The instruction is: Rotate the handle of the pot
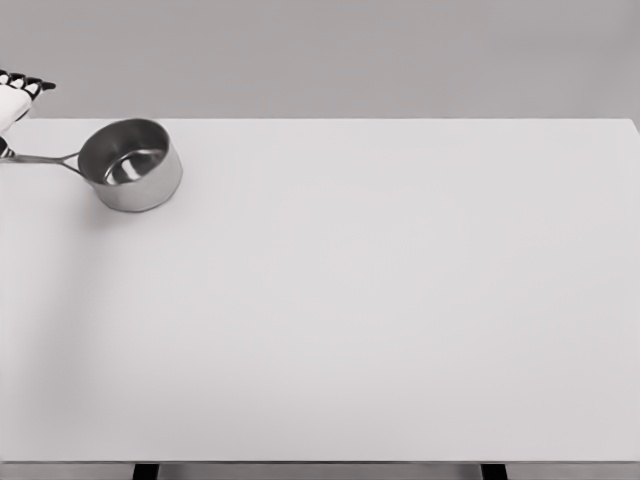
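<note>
The pot [130, 165] is parked at the desk's [380, 300] far left, its handle [40, 158] stretched leftward toward the frame edge. Only the left hand [15, 95] is seen, just above the handle's tip; fingers [28, 83] look extended, nothing gripped, though mostly cut off.

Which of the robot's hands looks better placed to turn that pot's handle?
Probably the left. A hand shows at the left edge, just above the tip of the pot handle, which points left. No right hand is in view.
</note>
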Motion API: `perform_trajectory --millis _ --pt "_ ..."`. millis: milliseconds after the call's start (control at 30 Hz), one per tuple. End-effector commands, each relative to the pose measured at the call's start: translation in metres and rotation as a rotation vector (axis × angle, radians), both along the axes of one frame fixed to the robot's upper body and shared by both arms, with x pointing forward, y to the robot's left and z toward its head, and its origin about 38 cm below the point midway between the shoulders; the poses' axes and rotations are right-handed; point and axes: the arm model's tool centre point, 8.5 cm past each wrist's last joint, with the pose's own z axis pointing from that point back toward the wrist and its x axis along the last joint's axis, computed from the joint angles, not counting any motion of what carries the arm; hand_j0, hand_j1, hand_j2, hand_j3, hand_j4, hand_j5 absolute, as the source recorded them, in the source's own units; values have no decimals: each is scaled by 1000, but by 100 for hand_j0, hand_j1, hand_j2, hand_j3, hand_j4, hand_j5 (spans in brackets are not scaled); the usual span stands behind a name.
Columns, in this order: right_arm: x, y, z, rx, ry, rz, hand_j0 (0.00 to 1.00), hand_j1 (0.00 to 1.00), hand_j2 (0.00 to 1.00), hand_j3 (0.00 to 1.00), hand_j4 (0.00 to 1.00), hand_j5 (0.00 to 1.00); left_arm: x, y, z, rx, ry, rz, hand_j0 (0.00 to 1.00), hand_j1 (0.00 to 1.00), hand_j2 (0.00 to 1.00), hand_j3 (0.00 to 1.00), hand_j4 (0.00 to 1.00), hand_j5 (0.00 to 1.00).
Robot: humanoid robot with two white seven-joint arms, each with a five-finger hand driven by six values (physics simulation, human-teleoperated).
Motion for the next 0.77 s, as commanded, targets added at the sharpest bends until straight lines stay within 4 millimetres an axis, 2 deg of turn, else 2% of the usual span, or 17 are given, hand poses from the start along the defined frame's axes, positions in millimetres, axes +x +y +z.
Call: perform_trajectory --millis 0,33,100,167,200,233,267,300,333,367,433,467,500,600,733 --pt "0 0 0 0 0 0 100 100 100 100 100 100 -3 7 6 -16 -8 3 100 100 100 100 100 100" --pt "0 0 0 0 0 0 100 100 100 100 100 100 -4 8 7 -22 -8 -3 100 100 100 100 100 100" --pt "0 0 0 -1 2 0 100 100 100 100 100 100 -8 10 24 -52 -17 -74 100 100 100 100 100 100" --pt "0 0 0 0 0 0 100 100 100 100 100 100 -30 -10 57 -140 -18 -374 100 100 100 100 100 100" --pt "0 0 0 0 0 0 100 100 100 100 100 100 -33 -7 67 -169 -36 -380 100 100 100 100 100 100" --pt "0 0 0 1 -1 0 100 100 100 100 100 100 -33 -14 83 -171 -67 -409 100 100 100 100 100 100" --pt "0 0 0 0 0 0 100 100 100 100 100 100 -36 -27 99 -157 -97 -459 100 100 100 100 100 100" --pt "0 0 0 0 0 0 100 100 100 100 100 100 -40 -52 106 -148 -109 -535 100 100 100 100 100 100" --pt "0 0 0 0 1 0 100 100 100 100 100 100 -50 -83 109 -120 -100 -639 100 100 100 100 100 100" --pt "0 0 0 0 1 0 100 100 100 100 100 100 -76 -137 111 -97 -85 -824 100 100 100 100 100 100" --pt "0 0 0 0 0 0 100 100 100 100 100 100 -114 -198 106 -98 -65 -1040 100 100 100 100 100 100" --pt "0 0 0 1 -1 0 100 100 100 100 100 100 -124 -220 99 -131 -49 -1110 100 100 100 100 100 100" --pt "0 0 0 0 0 0 100 100 100 100 100 100 -125 -240 87 -176 -27 -1154 100 100 100 100 100 100" --pt "0 0 0 0 0 0 100 100 100 100 100 100 -130 -256 69 -199 20 -1192 100 100 100 100 100 100" --pt "0 0 0 0 0 0 100 100 100 100 100 100 -137 -267 40 -198 91 -1218 100 100 100 100 100 100"
